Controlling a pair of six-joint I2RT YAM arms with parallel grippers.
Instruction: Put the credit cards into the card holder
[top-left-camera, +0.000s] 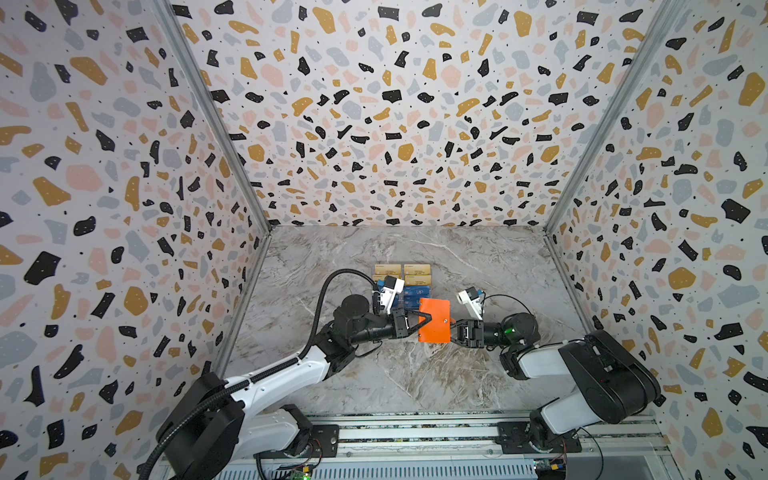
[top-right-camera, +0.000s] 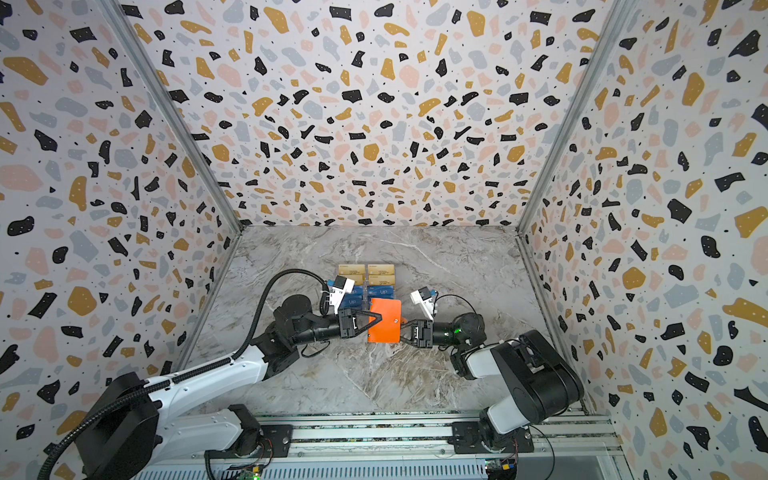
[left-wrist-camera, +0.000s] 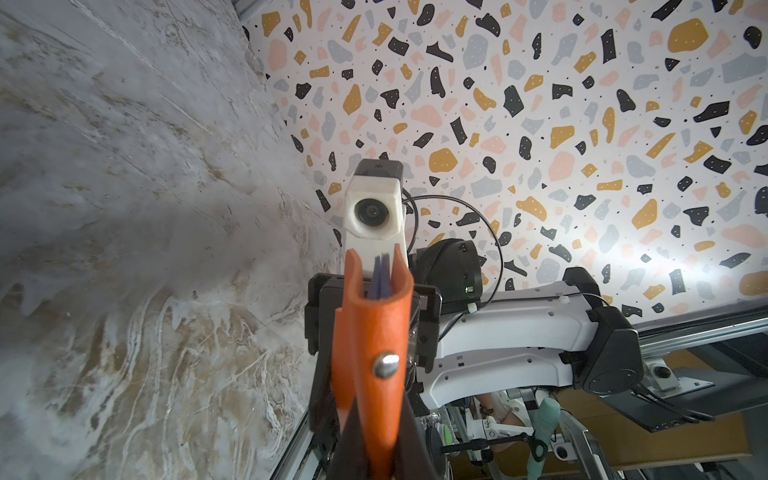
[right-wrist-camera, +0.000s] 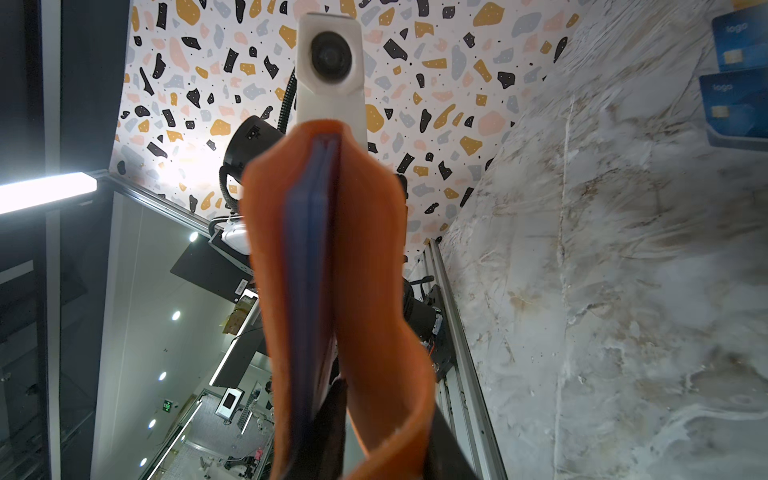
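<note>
left end effector (top-left-camera: 428, 320): clamped shut | right end effector (top-left-camera: 452, 330): jaws parted | arms: facing inward

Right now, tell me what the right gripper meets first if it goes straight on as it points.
The card holder: the right gripper points at its near edge, jaws apart either side of it, probably touching. Beyond it, the left gripper is shut on the holder's far side.

Orange card holder (top-left-camera: 438, 332), blue and gold credit cards (top-left-camera: 417, 271), grey marbled table (top-left-camera: 415, 374)
</note>
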